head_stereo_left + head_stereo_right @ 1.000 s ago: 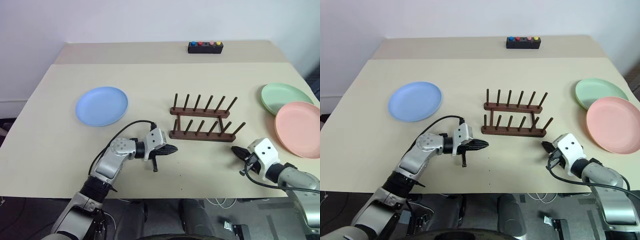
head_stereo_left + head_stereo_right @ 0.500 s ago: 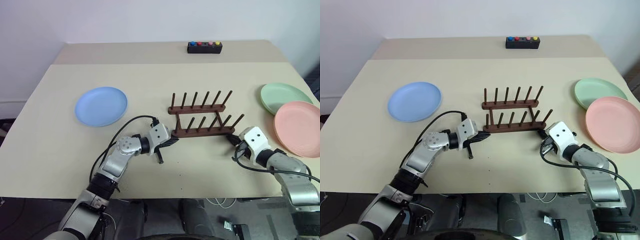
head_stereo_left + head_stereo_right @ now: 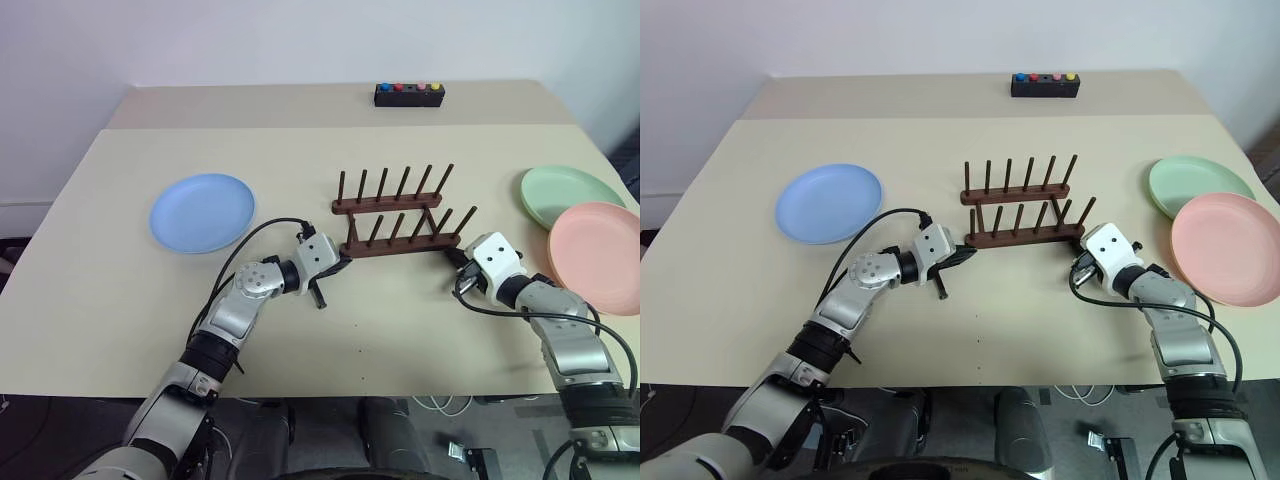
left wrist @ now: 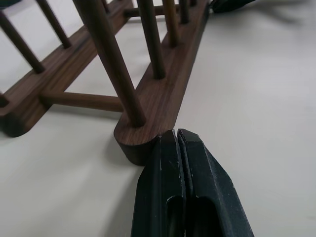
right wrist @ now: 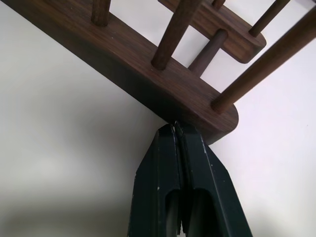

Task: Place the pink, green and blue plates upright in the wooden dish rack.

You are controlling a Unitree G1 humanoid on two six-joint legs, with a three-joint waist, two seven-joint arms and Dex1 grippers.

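A: What lies toward the left edge of the counter (image 3: 120, 300)?
B: The blue plate (image 3: 203, 211), flat, well apart from the rest.

A: And the left claw (image 4: 177, 139)?
B: Clenched with nothing in it. Its tip touches the rounded left end of the near rail of the dish rack (image 3: 397, 214).

A: Where is the rack?
B: About mid-counter, its two rails running left to right, with upright pegs and no plates in it. It sits slightly skewed to the counter's front edge.

A: The right claw (image 5: 174, 131)?
B: Also clenched and empty, its tip against the right end of the same near rail. So the rack sits between the two claws.

A: The other plates?
B: Both are by the right edge. The green plate (image 3: 570, 195) is farther back and the pink plate (image 3: 603, 256) nearer the front, its rim overlapping the green one's.

A: Anything along the back edge?
B: A small black box (image 3: 410, 94) with coloured buttons.
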